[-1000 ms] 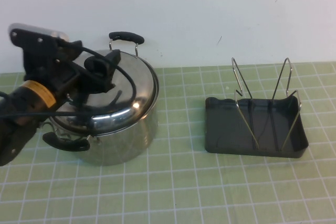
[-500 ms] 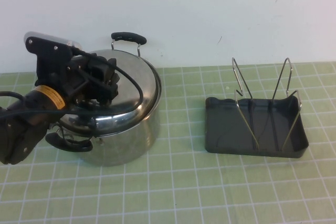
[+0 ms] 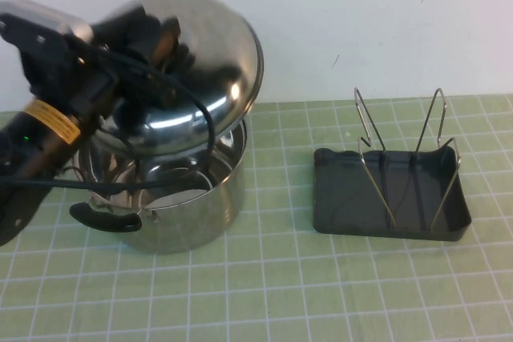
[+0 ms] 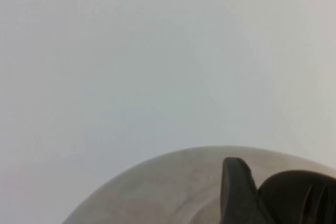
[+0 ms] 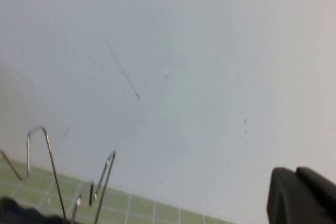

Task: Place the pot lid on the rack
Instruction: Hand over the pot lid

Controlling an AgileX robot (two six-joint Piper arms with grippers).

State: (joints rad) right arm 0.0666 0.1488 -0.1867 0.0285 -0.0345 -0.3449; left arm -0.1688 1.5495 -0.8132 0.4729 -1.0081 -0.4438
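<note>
The pot lid [image 3: 204,78], shiny domed steel, hangs tilted above the open steel pot [image 3: 192,198] at the left of the high view. My left gripper [image 3: 156,42] is shut on the lid's black knob, which it mostly hides. In the left wrist view the lid's dome [image 4: 168,192] and the black knob [image 4: 299,198] show beside one of the fingers [image 4: 236,192]. The rack [image 3: 345,198], a dark grey tray with silver wire loops [image 3: 369,130], stands empty at the right. My right gripper [image 5: 302,195] is shut and empty, out of the high view; its wrist view shows the rack's wires [image 5: 50,166].
The pot has a black handle [image 3: 104,218] facing front-left. A green gridded mat [image 3: 272,294] covers the table. A white wall [image 3: 361,22] rises close behind the pot and rack. Open mat lies between pot and rack.
My left gripper has lifted the lid off the pot and tilted it up; the pot now stands open. The rack has not moved.
</note>
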